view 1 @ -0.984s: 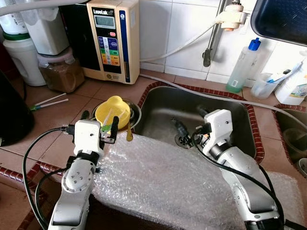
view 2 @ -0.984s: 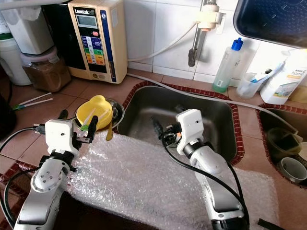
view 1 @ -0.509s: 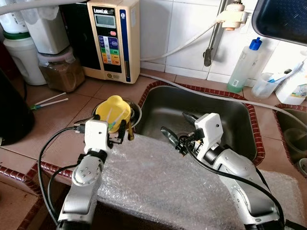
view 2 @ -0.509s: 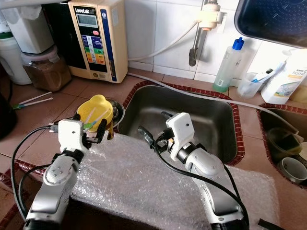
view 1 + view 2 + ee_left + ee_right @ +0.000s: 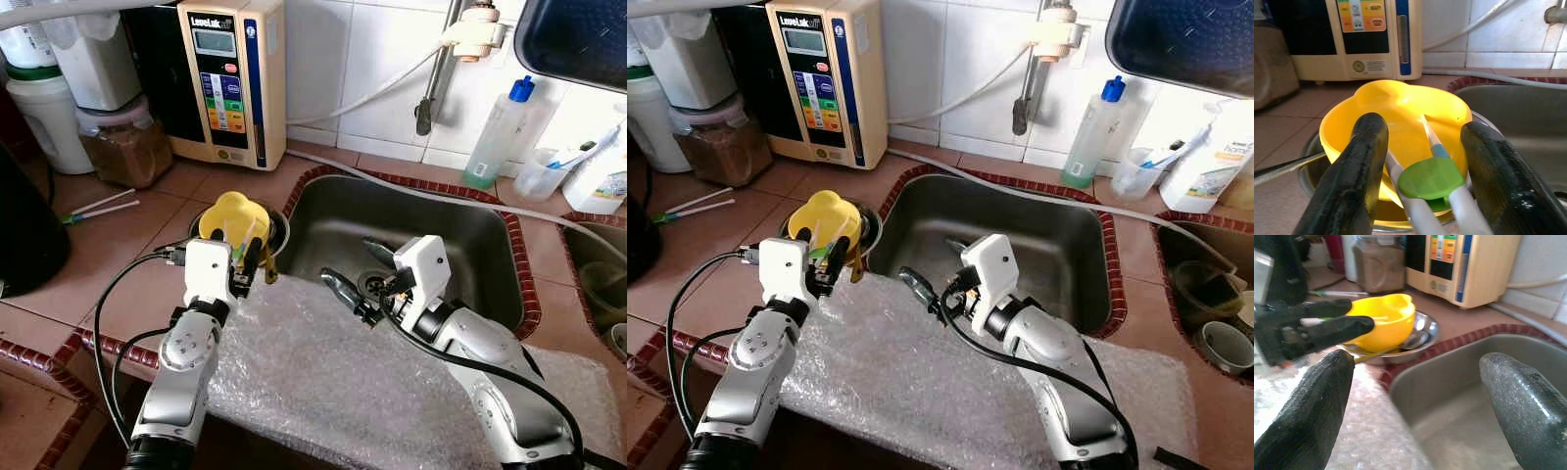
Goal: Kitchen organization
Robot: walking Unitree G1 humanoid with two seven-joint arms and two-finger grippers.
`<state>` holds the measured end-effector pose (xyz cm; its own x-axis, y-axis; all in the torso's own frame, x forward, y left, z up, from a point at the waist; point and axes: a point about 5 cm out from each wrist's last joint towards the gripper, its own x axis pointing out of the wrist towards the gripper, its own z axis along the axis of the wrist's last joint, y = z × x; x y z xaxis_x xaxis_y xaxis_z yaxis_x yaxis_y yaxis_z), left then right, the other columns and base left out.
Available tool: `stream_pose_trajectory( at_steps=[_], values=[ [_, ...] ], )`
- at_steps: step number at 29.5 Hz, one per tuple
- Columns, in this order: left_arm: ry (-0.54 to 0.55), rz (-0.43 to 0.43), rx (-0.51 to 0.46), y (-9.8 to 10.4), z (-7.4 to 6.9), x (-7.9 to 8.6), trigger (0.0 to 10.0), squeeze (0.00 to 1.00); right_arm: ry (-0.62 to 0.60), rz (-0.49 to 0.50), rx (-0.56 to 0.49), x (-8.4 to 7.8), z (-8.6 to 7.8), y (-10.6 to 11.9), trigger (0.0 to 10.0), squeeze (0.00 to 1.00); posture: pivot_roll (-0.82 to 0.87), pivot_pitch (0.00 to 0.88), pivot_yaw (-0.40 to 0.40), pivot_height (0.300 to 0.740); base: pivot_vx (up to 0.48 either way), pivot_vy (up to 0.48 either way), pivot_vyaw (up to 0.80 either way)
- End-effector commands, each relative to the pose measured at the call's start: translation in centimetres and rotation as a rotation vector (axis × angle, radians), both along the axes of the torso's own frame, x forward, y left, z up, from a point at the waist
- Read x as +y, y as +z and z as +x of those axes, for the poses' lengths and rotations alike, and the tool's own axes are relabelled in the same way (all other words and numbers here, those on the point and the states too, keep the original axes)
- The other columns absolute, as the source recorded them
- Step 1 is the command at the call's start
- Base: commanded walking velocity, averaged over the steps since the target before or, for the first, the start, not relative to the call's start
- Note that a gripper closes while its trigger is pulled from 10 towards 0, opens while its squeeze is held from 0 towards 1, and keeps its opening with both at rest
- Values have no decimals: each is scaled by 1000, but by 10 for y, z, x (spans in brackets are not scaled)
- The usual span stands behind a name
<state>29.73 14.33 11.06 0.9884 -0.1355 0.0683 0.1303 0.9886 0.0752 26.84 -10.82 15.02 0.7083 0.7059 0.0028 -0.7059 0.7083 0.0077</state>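
Left gripper (image 5: 1422, 166) fingers clamp a green-tipped utensil (image 5: 1431, 178) right above the yellow bowl (image 5: 235, 220), probably to drop it in. Right gripper (image 5: 939, 281) spread wide, empty, over the sink (image 5: 470, 235) edge.

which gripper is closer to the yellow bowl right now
Left. The left gripper sits right at the yellow bowl, holding a green-tipped utensil. The right gripper is open over the sink edge, farther off.
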Motion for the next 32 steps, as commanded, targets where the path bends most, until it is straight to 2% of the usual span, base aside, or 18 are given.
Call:
stream_pose_trajectory(
  at_steps=[1, 8, 20, 32],
  values=[
    [29, 24, -18, 4, 1, 5, 0, 0, 26, 19, -22, -2, -1, 10, 10000, 0, -1, 0, -16, 740, 0, 0, 0],
    [95, 58, -36, 7, 1, 17, 0, 0, 54, 37, -12, -3, 0, 12, 10000, 0, 4, 0, -17, 740, 0, 0, 0],
    [81, 72, -53, 14, 2, 13, 0, 0, 59, 35, -11, -3, -1, 13, 10000, 0, -2, 0, -14, 740, 0, 0, 0],
    [98, 86, -95, 29, -1, 23, 0, 0, 75, 63, -5, -1, -2, 16, 10000, 0, 13, 0, -13, 740, 0, 0, 0]
  ],
)
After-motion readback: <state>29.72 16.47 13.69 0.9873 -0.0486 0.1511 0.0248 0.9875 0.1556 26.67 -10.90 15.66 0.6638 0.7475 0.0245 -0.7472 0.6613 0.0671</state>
